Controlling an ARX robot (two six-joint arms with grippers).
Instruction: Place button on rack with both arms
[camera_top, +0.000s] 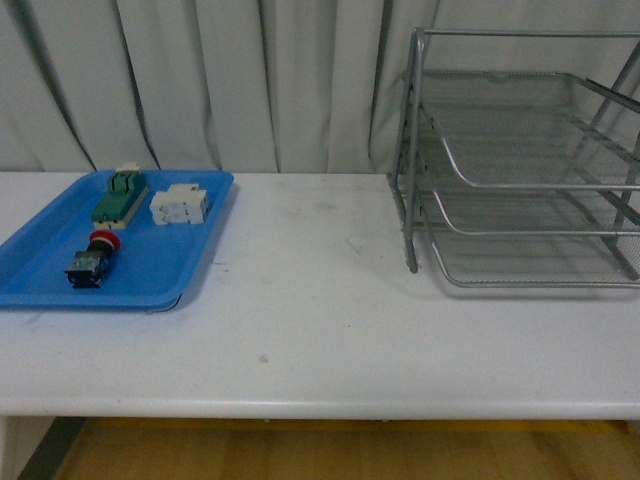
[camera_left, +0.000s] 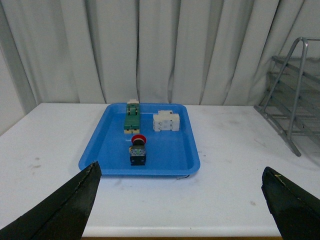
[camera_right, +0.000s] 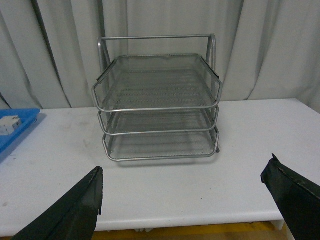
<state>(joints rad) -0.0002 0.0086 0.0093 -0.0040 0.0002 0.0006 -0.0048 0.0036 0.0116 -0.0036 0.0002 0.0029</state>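
Lying on its side in the blue tray (camera_top: 160, 262), the button (camera_top: 93, 256) sits near the tray's front rim at the left end of the white surface (camera_top: 320, 320), red cap toward the curtain (camera_top: 250, 80). Behind it in the same tray are a green block (camera_top: 120, 197) and a white block (camera_top: 180, 205), side by side and apart from the button.

The rack (camera_top: 411, 200) stands at the right end, well apart from the tray, its open fronts facing the robot. Bare surface runs between tray and rack and forward to the near edge. The tray's front corner lies near that edge, while the rack is set further back.

Neither arm appears in the front view, where the rack's right side is cut off by the frame.

In the left wrist view, the left claw (camera_left: 180, 170) is spread wide and grips nothing, its dark fingers (camera_left: 65, 210) low in the corners, with the button (camera_left: 138, 148) and tray (camera_left: 170, 150) ahead between them. In the right wrist view, the right claw (camera_right: 185, 167) is likewise spread wide with nothing held and faces the rack (camera_right: 155, 80), all three tiers in view. Only a corner of the tray and white block shows there. Fine detail on the button's dark body is too blurred to make out.
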